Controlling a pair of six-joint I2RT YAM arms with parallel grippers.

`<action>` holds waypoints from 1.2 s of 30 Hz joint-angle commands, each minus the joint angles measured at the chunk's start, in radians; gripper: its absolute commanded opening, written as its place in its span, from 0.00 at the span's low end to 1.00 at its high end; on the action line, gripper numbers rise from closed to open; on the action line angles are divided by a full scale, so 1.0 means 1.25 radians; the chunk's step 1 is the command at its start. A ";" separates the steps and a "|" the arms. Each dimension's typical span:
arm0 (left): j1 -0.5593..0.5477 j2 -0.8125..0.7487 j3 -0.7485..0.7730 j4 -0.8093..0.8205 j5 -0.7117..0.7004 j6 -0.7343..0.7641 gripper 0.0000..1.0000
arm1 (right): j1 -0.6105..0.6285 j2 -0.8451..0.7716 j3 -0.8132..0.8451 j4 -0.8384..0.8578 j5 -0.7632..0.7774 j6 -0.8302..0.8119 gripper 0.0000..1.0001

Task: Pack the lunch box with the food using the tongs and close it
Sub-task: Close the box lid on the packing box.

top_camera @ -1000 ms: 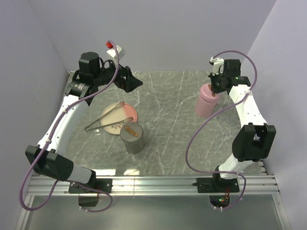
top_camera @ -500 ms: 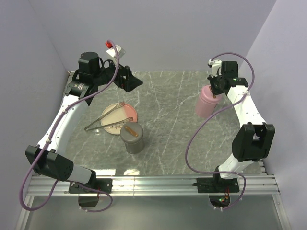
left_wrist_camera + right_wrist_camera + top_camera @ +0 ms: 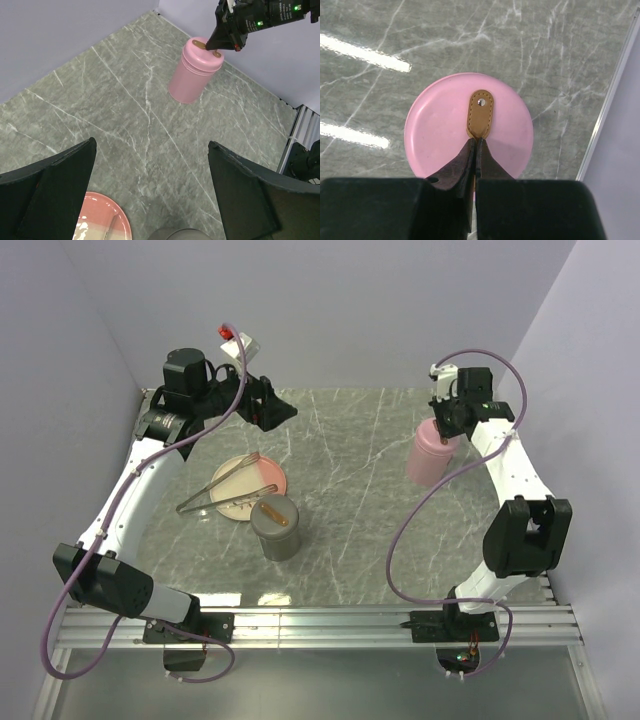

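A pink cylindrical lunch box [image 3: 428, 464] stands at the back right, also seen in the left wrist view [image 3: 192, 75]. Its lid [image 3: 440, 130] carries a brown leather strap [image 3: 480, 111]. My right gripper [image 3: 476, 144] is shut on the middle of that strap, right above the lid [image 3: 440, 430]. The silver tongs [image 3: 222, 491] lie across a pink plate [image 3: 274, 478] at the left. The food on the plate is too small to make out. My left gripper [image 3: 151, 145] hangs open and empty above the table, behind the plate [image 3: 272, 410].
A grey cylindrical container [image 3: 275, 530] with a brown strap on top stands just in front of the plate; its top edge [image 3: 180, 234] shows below my left fingers. Purple walls close in the left, back and right. A metal rail runs along the near edge.
My right wrist has shifted slightly to the left while staying shut on the strap. The left arm, plate, tongs and grey container have not moved.
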 commanded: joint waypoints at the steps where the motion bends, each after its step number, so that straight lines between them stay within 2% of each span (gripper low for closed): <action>1: 0.003 -0.025 -0.002 0.035 0.007 -0.013 0.99 | 0.021 -0.010 0.017 0.017 -0.006 -0.002 0.00; 25: 0.004 -0.009 0.003 0.036 0.015 -0.018 0.99 | 0.065 0.022 -0.046 0.017 0.057 -0.072 0.00; 36: 0.007 -0.017 -0.003 0.034 0.011 -0.017 0.99 | 0.047 0.055 -0.061 -0.004 -0.004 -0.004 0.00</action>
